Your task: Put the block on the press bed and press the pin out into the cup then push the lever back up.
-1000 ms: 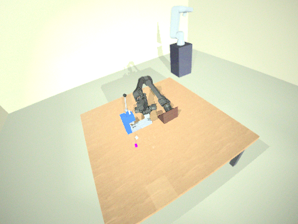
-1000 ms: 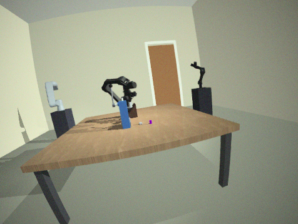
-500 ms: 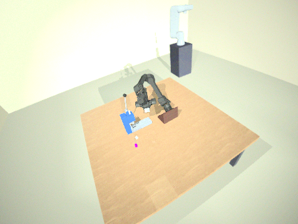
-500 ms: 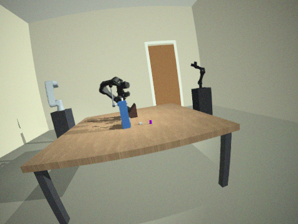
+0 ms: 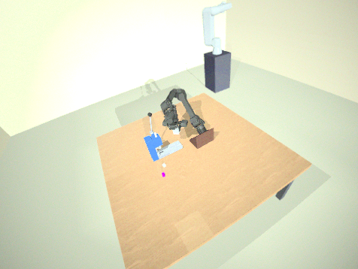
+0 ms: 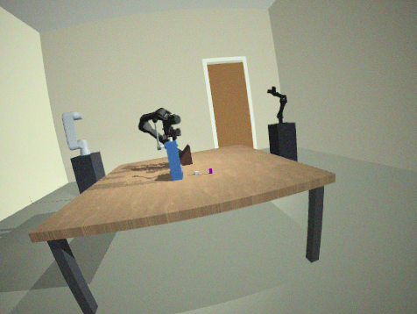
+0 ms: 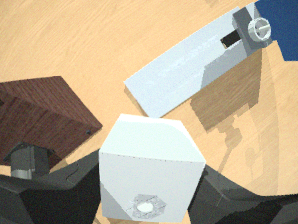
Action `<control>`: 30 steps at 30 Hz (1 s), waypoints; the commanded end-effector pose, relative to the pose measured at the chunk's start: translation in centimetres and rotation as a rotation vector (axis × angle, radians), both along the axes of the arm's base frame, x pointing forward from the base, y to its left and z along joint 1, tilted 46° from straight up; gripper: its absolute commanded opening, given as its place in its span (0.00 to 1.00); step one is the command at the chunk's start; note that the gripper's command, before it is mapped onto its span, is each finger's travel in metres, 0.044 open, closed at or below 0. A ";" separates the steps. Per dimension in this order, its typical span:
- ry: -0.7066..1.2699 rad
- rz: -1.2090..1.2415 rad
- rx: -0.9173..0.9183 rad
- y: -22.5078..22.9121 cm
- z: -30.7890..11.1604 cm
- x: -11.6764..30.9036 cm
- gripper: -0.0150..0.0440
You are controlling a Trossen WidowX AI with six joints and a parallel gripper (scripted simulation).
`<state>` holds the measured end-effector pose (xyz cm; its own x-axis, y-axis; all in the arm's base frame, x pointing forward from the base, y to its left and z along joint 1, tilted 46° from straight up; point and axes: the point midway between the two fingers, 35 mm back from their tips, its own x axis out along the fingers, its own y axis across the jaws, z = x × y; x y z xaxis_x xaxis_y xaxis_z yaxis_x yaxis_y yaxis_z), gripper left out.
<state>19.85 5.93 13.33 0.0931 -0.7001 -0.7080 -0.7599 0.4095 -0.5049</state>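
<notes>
Block (image 5: pixel 176 131) (image 7: pixel 151 175) gripped between the dark fingers of the gripper (image 5: pixel 177 127) (image 6: pixel 175 131) (image 7: pixel 147 152), its near portion slightly cropped by the lower border of the wrist view. Pale round spot (image 7: pixel 145 206) set in a mottled patch on the block's near face; identity as the pin's end not certain. In the exterior view, block not clearly separable from the pale parts above the blue press body (image 5: pixel 153 144) (image 6: pixel 174 162) (image 7: pixel 285 30). In the wrist view, same body cut off at the upper right corner, beside a pale slab (image 5: pixel 172 149) (image 7: pixel 182 67) with a dark slot; in the exterior view, slab hidden behind the body. Round fitting (image 7: pixel 259 29) near the slot, too foreshortened for its function to be told.

Gripper closed on the block, with fingers parted by the block's width and pressed against opposite sides. Block well off the slab in the top view, toward the arm (image 5: pixel 181 98) (image 6: pixel 151 123). Lever (image 5: pixel 150 125) upright, dark-knobbed in the top view. Small white cube (image 5: pixel 164 165) (image 6: pixel 196 173) and magenta piece (image 5: pixel 163 174) (image 6: pixel 210 171) near each other on the table (image 5: pixel 210 176) (image 6: pixel 245 189) (image 7: pixel 90 35). Brown angular object (image 5: pixel 204 139) (image 6: pixel 187 156) (image 7: pixel 45 112) cropped at left in the wrist view.
</notes>
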 end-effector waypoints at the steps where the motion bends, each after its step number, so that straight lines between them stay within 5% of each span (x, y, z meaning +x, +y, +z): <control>1: -0.099 -0.097 0.010 0.0 0.0 0.0 0.25; 30: -0.803 -0.811 0.106 0.0 0.0 0.0 0.25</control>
